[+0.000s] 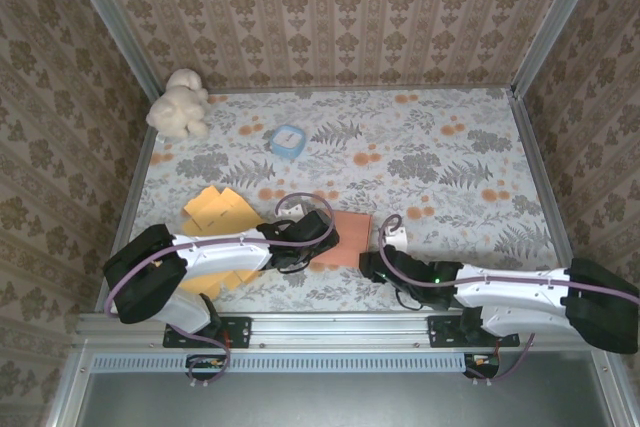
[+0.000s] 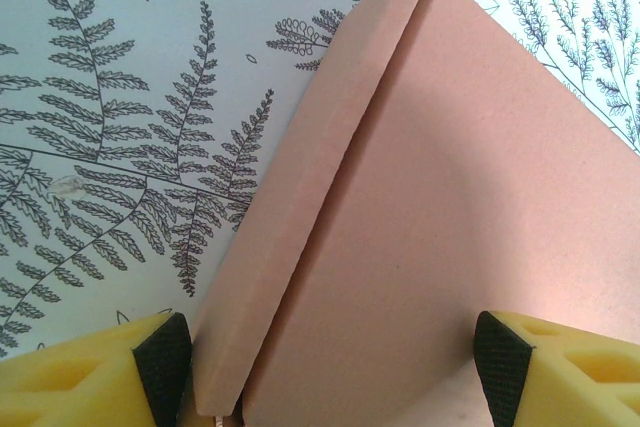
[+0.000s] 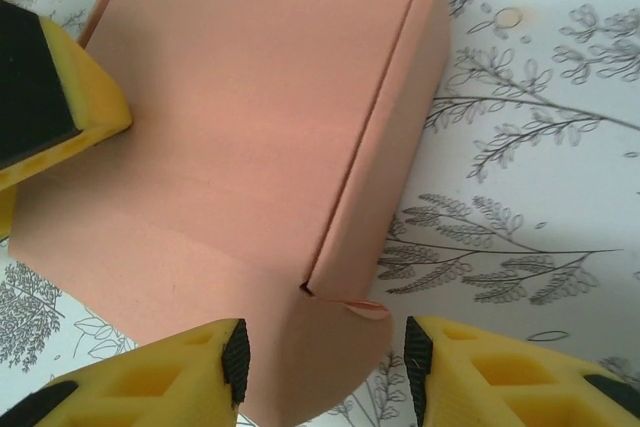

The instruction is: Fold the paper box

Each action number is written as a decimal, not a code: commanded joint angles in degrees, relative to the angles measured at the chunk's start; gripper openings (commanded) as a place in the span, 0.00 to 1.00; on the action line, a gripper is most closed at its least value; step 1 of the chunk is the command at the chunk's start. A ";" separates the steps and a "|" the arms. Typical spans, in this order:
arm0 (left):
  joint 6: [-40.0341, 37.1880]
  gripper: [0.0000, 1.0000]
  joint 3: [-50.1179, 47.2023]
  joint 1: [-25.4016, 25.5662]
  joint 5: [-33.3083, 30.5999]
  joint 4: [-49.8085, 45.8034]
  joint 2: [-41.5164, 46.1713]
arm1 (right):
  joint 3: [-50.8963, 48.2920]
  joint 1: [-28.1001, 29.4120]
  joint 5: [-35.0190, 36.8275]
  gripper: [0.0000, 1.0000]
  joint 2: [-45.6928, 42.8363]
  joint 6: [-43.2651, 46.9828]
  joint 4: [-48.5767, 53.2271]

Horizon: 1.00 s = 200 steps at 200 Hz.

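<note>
The paper box [image 1: 355, 237] is lying on the table [image 1: 450, 177] with its lid down but its front flap untucked, the left gripper [image 2: 330, 362] is hovering spread-fingered over its side fold, and the right gripper [image 3: 325, 357], fingers apart astride the near corner and seemingly not pinching, should be tucking the stray tab [image 3: 362, 307] squarely.

No legible text, label, brand, number or sign anywhere. Salmon-pink folded cardboard box [image 3: 250, 117]: plain, unprinted faces. Fern-and-flower printed surface [image 1: 450, 157]: pattern only, no lettering. Small blue-rimmed round object [image 1: 288, 140] at far side: too small to tell any marking.
</note>
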State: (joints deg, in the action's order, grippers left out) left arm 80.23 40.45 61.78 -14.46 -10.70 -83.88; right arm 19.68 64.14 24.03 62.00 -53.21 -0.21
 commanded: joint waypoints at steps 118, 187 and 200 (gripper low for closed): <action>1.60 0.77 -1.42 -0.06 -1.40 -0.61 1.35 | 5.19 4.84 0.49 0.35 9.59 -1.01 -5.34; 1.64 0.77 -1.51 -0.08 -1.40 -0.54 1.26 | 4.42 5.47 -2.91 0.33 7.97 -0.75 -9.65; 1.60 0.77 -1.51 -0.08 -1.41 -0.49 1.26 | 4.17 5.47 -3.18 0.33 7.54 -0.77 -10.05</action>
State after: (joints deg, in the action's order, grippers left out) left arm 80.20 39.70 61.78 -16.58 -11.14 -83.50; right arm 22.79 68.60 23.70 71.20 -54.24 -4.16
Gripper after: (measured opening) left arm 0.775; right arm 0.334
